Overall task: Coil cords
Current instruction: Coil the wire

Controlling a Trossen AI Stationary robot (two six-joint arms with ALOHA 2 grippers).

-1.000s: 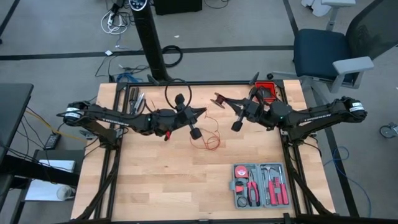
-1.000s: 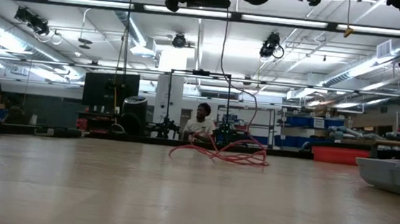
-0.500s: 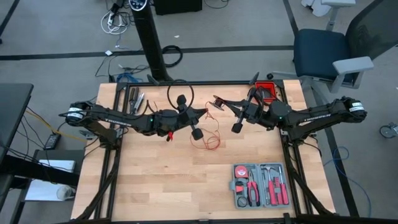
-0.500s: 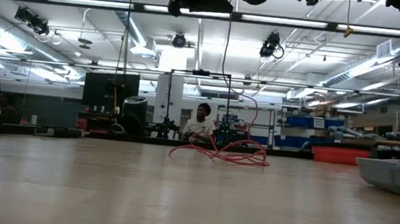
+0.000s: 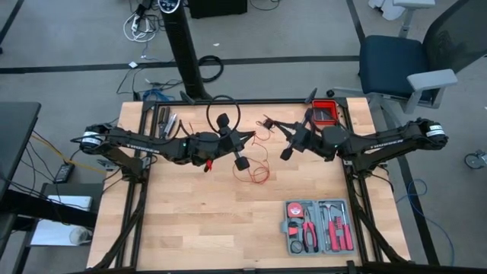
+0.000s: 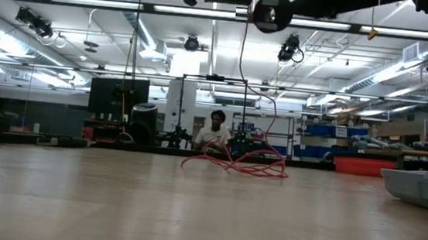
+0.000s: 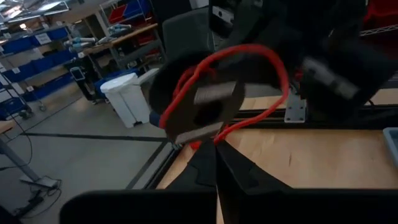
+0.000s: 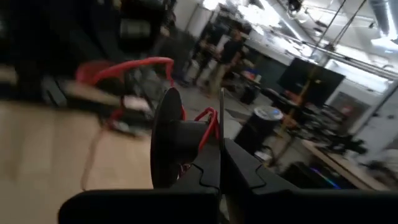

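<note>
The grey case (image 5: 318, 226) is lying open on the wooden surface (image 5: 190, 221), tools inside. Between the clenched left tool (image 5: 249, 135) and the right tool (image 5: 268, 123) gripping a black spool (image 8: 171, 146), the thin red cord (image 5: 257, 169) is trailing in loose loops.

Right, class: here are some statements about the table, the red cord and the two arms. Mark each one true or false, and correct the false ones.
1. A loose tangle of red cord lies on the table. True.
2. The grey tool case is closed. False: it lies open, showing red-handled tools.
3. The right gripper holds a dark spool with red cord on it. True.
4. The left gripper rests flat on the table beside the tool case. False: it is raised above the table, near the right gripper, far from the case.
5. Both arms meet over the far half of the table. True.
</note>
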